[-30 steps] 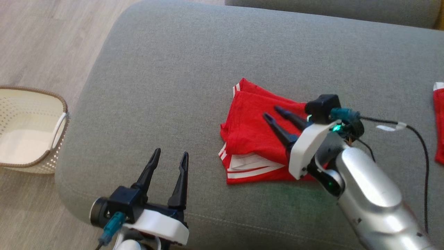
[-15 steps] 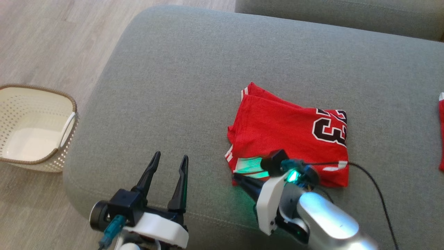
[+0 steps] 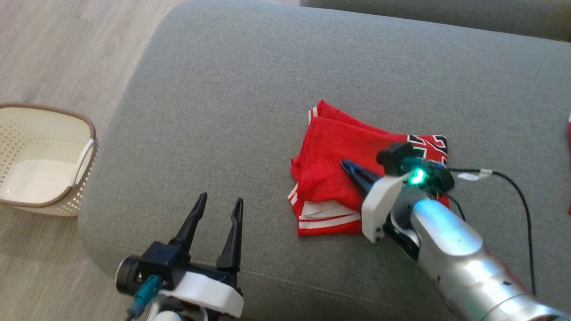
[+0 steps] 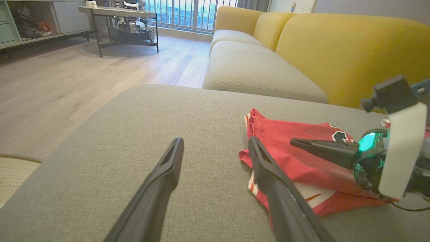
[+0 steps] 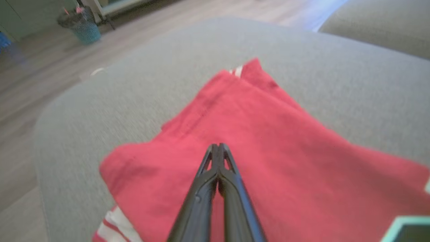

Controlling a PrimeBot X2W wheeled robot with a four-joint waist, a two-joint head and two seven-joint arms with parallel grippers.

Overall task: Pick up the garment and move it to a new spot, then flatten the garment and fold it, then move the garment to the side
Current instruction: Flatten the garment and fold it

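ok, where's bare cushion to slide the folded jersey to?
Widest bare patch: grey cushion left of the red jersey, out to its rounded edge by the basket. Also bare beyond the jersey, up to the next cushion. Crowded: right side, with the right arm, shut right jaws over the jersey, and cable; open left jaws at near edge.

one red garment (image 3: pixel 330 178) sits just off centre toward three o'clock in the head view, and one red sliver of cloth (image 3: pixel 569 127) shows at the three o'clock edge. there are two grippers, the left gripper (image 3: pixel 221 197) at seven o'clock and the right gripper (image 3: pixel 345 164) at four o'clock, with two dark fingers (image 3: pixel 232 232) each, four in all. one pale basket (image 3: pixel 53 108) is at nine o'clock. there are two grey cushions, the near cushion (image 3: pixel 223 111) under the garment and the far cushion (image 3: pixel 424 11) at twelve o'clock. one black cable (image 3: pixel 530 240) runs at four o'clock. one yellow sofa (image 4: pixel 336 50) is at one o'clock in the left wrist view.
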